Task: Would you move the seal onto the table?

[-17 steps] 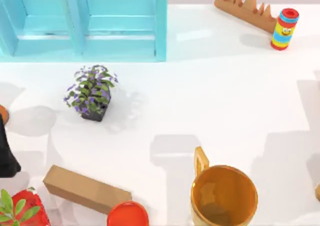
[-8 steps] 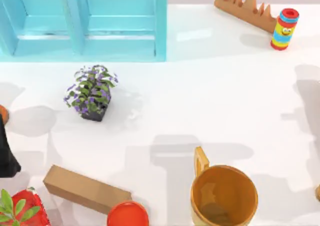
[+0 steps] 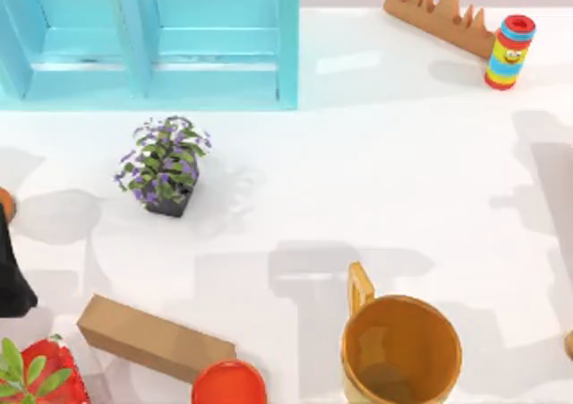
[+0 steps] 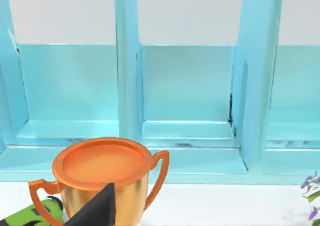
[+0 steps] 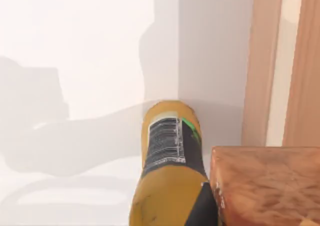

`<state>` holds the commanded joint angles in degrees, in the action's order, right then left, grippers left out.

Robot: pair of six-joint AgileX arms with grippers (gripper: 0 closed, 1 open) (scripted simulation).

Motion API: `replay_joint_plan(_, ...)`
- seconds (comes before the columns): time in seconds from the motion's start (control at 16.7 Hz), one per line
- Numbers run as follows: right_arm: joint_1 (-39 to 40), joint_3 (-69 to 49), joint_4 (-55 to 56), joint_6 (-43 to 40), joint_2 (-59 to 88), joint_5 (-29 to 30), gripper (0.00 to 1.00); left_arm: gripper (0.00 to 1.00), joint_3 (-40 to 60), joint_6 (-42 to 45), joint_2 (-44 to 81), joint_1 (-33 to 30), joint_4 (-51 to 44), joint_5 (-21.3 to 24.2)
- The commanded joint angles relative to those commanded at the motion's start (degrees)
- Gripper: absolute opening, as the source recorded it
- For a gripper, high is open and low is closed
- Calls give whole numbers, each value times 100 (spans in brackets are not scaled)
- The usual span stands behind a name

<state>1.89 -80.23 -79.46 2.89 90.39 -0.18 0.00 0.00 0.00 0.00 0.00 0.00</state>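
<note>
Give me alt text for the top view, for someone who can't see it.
A glossy white table seen from above: a light-blue cabinet at the back left, a purple-flowered potted plant in front of it, an orange mug at the near edge, and a rainbow-striped cylinder at the back right. A tan block lies near left.

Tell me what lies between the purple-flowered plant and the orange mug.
In the top view, nothing: only bare white table, crossed by grey shadows, separates the purple-flowered plant from the orange mug.
</note>
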Motion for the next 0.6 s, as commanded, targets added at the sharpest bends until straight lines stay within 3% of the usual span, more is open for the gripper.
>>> replay_joint_plan(0.6, 2105, -2214, 755, 2155, 3327, 30, 0, 100, 0, 0, 0, 0, 0, 0)
